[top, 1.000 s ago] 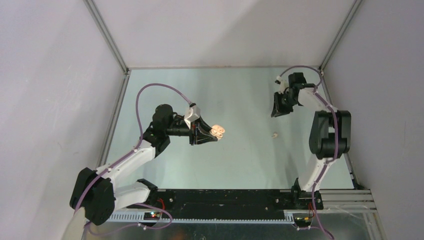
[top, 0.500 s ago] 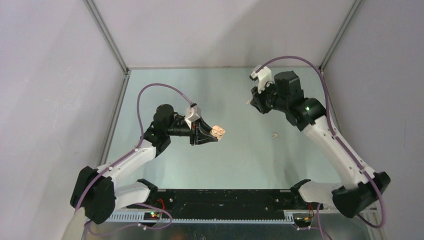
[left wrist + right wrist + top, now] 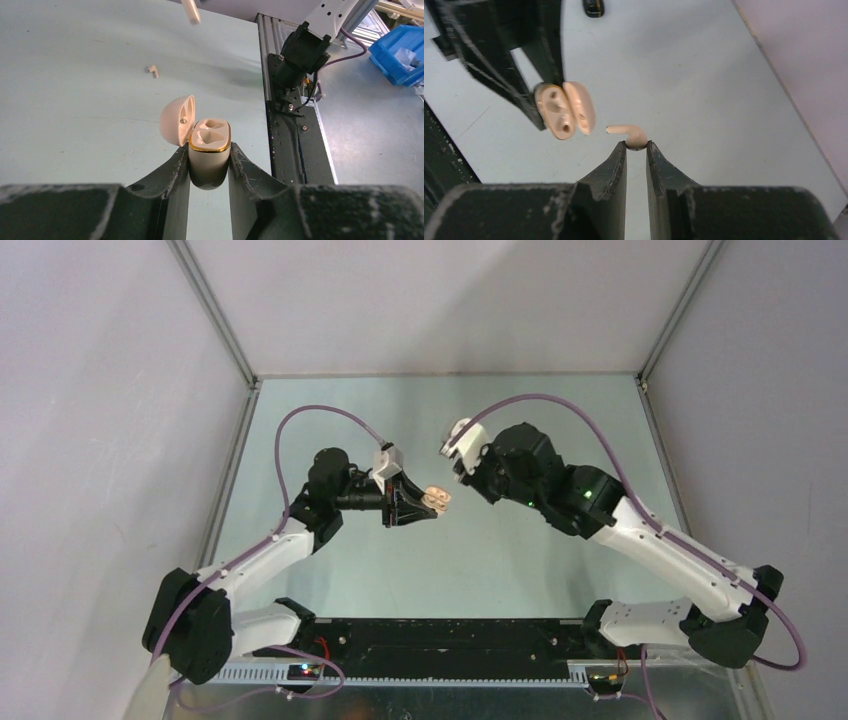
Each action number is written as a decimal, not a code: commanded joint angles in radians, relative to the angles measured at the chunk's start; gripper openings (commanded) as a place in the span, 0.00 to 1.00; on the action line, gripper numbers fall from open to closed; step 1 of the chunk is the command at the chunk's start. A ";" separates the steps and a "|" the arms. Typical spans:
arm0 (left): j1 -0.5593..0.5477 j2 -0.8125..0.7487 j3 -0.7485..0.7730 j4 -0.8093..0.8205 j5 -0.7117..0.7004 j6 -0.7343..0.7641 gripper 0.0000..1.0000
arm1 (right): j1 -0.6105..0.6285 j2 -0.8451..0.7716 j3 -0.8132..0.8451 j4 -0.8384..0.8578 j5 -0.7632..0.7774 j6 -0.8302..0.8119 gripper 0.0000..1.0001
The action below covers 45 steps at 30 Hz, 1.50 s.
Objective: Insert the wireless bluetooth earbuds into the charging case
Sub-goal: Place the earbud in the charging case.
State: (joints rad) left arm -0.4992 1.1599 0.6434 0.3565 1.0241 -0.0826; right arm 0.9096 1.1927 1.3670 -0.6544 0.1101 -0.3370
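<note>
Two off-white earbuds are in sight: one earbud (image 3: 626,132) nipped at the tip of the right tool (image 3: 637,146), another earbud (image 3: 153,71) lying on the desk (image 3: 75,100). One charging case (image 3: 208,167) is clamped in the left tool (image 3: 209,156); it has one hinged lid (image 3: 176,120) and two wells (image 3: 210,134). Two arms, the left arm (image 3: 260,560) and the right arm (image 3: 660,545), carry one tool and one purple cable (image 3: 318,409) each. One blue bin (image 3: 400,50) sits beyond the desk's edge.
</note>
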 commanded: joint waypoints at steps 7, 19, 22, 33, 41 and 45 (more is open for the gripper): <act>-0.004 0.011 0.031 0.041 0.001 -0.021 0.13 | 0.166 0.086 0.001 0.076 0.156 -0.047 0.20; -0.004 0.006 0.032 0.072 0.006 -0.064 0.13 | 0.214 0.138 0.002 0.106 0.209 -0.029 0.20; -0.004 0.006 0.033 0.072 0.007 -0.066 0.13 | 0.220 0.144 0.002 0.108 0.214 -0.027 0.20; 0.000 0.006 0.031 0.095 -0.021 -0.112 0.11 | 0.231 0.168 0.002 0.114 0.234 -0.016 0.20; 0.004 0.003 0.023 0.118 -0.024 -0.129 0.10 | 0.243 0.179 -0.003 0.109 0.229 -0.009 0.20; 0.009 0.002 0.019 0.131 -0.031 -0.141 0.10 | 0.244 0.176 -0.003 0.096 0.207 0.007 0.19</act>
State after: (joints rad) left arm -0.4938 1.1728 0.6434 0.3981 0.9970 -0.1959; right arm 1.1416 1.3640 1.3632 -0.5705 0.3408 -0.3668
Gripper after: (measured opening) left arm 0.327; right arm 0.204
